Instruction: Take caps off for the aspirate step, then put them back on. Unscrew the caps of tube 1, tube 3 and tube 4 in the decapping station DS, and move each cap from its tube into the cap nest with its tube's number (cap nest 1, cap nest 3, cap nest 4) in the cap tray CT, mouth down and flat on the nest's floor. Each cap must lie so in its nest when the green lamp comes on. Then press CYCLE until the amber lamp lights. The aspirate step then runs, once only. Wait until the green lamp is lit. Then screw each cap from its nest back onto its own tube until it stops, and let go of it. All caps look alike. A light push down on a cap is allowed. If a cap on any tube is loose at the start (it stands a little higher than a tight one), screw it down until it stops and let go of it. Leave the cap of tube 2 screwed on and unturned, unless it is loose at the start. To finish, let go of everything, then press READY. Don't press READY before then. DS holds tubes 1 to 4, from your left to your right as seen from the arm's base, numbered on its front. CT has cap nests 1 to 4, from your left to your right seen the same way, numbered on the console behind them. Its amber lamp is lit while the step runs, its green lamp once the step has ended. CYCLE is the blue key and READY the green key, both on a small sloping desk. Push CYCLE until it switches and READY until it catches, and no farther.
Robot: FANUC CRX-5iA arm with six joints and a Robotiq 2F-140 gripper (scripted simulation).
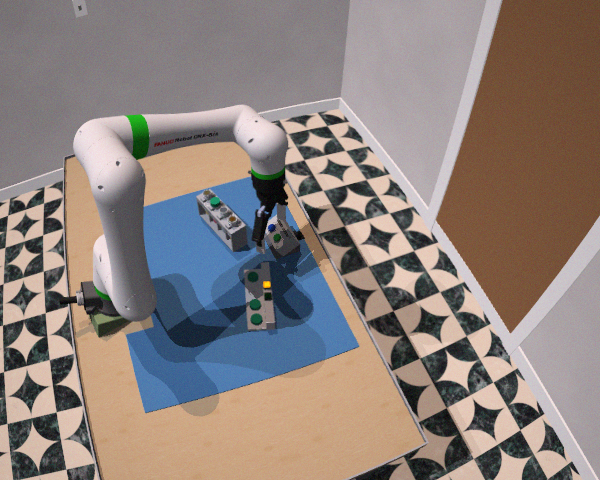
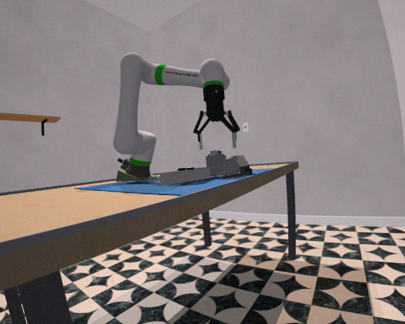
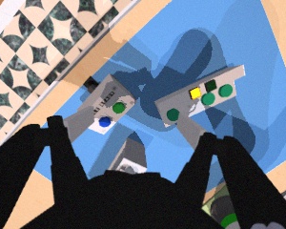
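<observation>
My gripper [image 1: 271, 237] [image 2: 217, 145] [image 3: 136, 116] is open and empty, and hangs above the small sloping desk [image 1: 287, 246] [image 2: 238, 163] [image 3: 101, 95]. The desk carries the blue CYCLE key [image 1: 271, 227] [image 3: 104, 122] and the green READY key [image 1: 277, 238] [image 3: 118, 108]. The cap tray CT [image 1: 267, 315] [image 2: 181, 175] [image 3: 234, 73] holds three green caps, in nest 1 [image 1: 252, 277] [image 3: 173, 114], nest 3 [image 1: 255, 304] [image 3: 208, 98] and nest 4 [image 1: 257, 318] [image 3: 225, 90]. Its amber lamp [image 1: 265, 284] [image 3: 194, 93] is lit; its green lamp [image 1: 267, 296] [image 3: 210, 86] is dark. In the decapping station DS [image 1: 236, 240] [image 2: 214, 163], only tube 2 [image 1: 215, 201] wears a cap.
Everything stands on a blue mat [image 1: 186, 361] on a wooden table [image 1: 290, 434]. The arm's base [image 1: 106, 320] is at the mat's left edge. The table's right edge [image 1: 341, 279] runs close behind the desk.
</observation>
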